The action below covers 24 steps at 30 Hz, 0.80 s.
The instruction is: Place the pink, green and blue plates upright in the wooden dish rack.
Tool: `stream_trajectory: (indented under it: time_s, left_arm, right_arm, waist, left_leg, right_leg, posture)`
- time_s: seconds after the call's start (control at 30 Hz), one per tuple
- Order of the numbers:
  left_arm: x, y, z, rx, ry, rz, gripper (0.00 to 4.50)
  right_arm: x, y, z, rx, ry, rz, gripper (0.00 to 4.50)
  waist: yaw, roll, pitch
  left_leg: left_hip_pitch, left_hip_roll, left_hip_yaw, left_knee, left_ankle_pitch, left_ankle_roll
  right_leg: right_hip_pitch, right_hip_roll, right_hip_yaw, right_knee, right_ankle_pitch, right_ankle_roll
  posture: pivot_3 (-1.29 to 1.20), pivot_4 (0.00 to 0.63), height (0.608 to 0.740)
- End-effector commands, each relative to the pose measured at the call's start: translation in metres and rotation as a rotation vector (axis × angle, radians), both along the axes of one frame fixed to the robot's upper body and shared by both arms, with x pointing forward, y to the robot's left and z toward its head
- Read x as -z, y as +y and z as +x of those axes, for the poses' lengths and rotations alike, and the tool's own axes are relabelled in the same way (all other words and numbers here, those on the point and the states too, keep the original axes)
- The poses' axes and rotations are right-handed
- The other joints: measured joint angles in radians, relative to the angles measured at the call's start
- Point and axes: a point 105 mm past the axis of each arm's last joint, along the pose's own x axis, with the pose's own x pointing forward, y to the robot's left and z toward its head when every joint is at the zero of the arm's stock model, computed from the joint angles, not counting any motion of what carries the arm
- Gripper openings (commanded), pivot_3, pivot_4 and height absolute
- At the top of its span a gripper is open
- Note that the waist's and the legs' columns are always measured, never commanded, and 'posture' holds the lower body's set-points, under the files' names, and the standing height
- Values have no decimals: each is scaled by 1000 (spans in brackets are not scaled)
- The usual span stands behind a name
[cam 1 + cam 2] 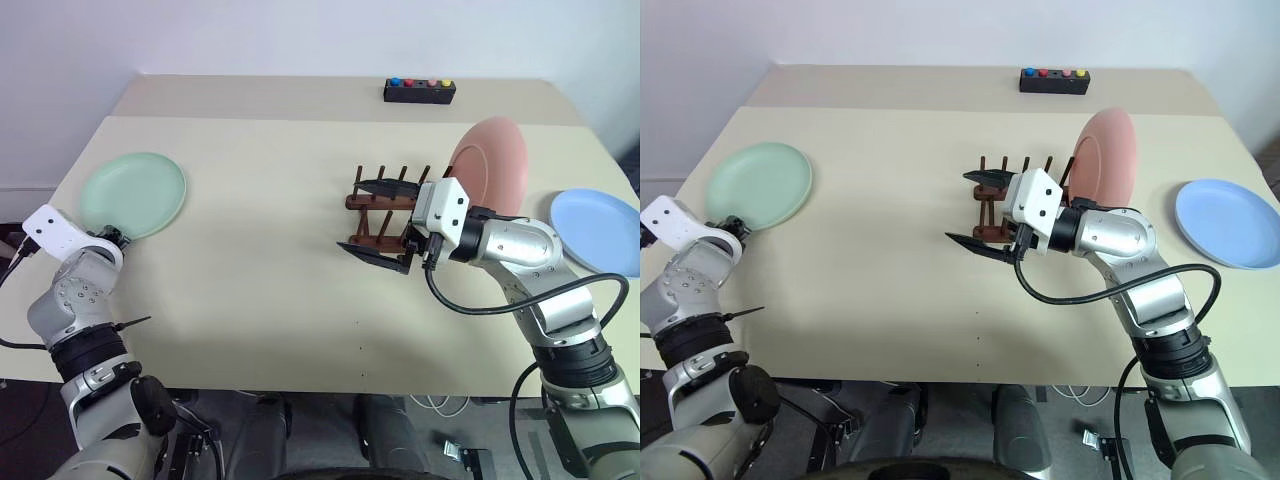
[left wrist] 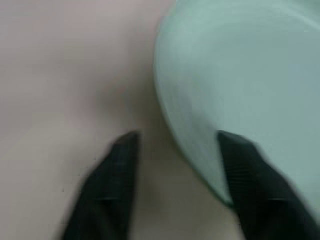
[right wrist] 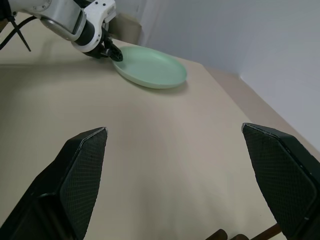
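The green plate (image 1: pixel 133 193) lies flat at the table's left. My left gripper (image 2: pixel 175 137) is open at the plate's near rim, with one finger (image 2: pixel 245 165) over the rim and the other on the table beside it. The pink plate (image 1: pixel 488 165) stands upright at the right end of the wooden dish rack (image 1: pixel 375 203); my right arm hides its lower part. My right gripper (image 1: pixel 352 215) hangs wide open and empty in front of the rack, pointing left. The blue plate (image 1: pixel 598 228) lies flat at the far right.
A small black box with coloured buttons (image 1: pixel 420 91) sits at the table's back edge. Bare tabletop (image 1: pixel 250 260) stretches between the green plate and the rack. The table's front edge runs beneath both arms.
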Motion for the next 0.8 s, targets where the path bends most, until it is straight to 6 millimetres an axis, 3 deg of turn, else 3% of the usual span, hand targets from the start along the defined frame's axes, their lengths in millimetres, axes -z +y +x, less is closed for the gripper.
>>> stream_trajectory:
  time_s: [0.03, 0.07, 0.27, 0.43, 0.53, 0.67, 0.73, 0.8]
  left_arm:
    - [-19, 8, 1, -29, -75, 21, 590]
    - [-20, 9, 1, -29, -79, 23, 57]
    - [-28, 4, 4, -3, -121, 39, 18]
    - [-71, -22, 14, 120, -328, 129, 18]
    - [-110, -60, 18, 249, -473, 270, 18]
    - [-146, -113, 17, 396, -615, 415, 18]
    - [-160, -142, 15, 462, -674, 467, 18]
    - [-166, -158, 14, 498, -695, 513, 18]
  right_arm:
    - [-8, 3, -6, -10, -50, 7, 4408]
    - [-7, 3, -6, -6, -50, 8, 4408]
    - [-6, 4, -6, -2, -53, 9, 4408]
    - [-7, 7, -4, 7, -78, -10, 4408]
    - [-8, 10, 0, 22, -140, -54, 4408]
    - [-10, 16, 10, 62, -232, -112, 4408]
    - [-11, 19, 19, 100, -305, -159, 4408]
    - [-12, 21, 24, 123, -357, -190, 4408]
  waist:
    - [0, 0, 0]
    - [0, 0, 0]
    - [0, 0, 0]
    - [5, -1, 0]
    - [4, -1, 0]
    - [3, -1, 0]
    - [3, -1, 0]
    - [3, -1, 0]
  left_leg:
    - [0, 0, 0, 0, 0, 0]
    - [0, 0, 0, 0, 0, 0]
    - [0, 0, 0, 0, 0, 0]
    - [0, 0, 0, 0, 0, 0]
    - [0, 0, 0, 0, 0, -1]
    - [0, 0, 0, 0, 1, -1]
    - [0, 0, 0, 0, 1, -1]
    - [0, 0, 0, 0, 1, -1]
  right_leg:
    - [0, 0, 0, 0, 0, 0]
    - [0, 0, 0, 0, 0, 0]
    - [0, 0, 0, 0, 0, 0]
    - [0, 0, 0, 0, 0, 0]
    - [0, 0, 0, 0, 0, 0]
    - [0, 0, 0, 0, 0, 0]
    - [0, 0, 0, 0, 0, 0]
    - [0, 0, 0, 0, 0, 0]
  posture:
    - [0, 150, 734]
    - [0, 150, 734]
    - [0, 150, 734]
    - [0, 150, 734]
    - [0, 150, 734]
    - [0, 150, 734]
    - [0, 150, 734]
    - [0, 150, 734]
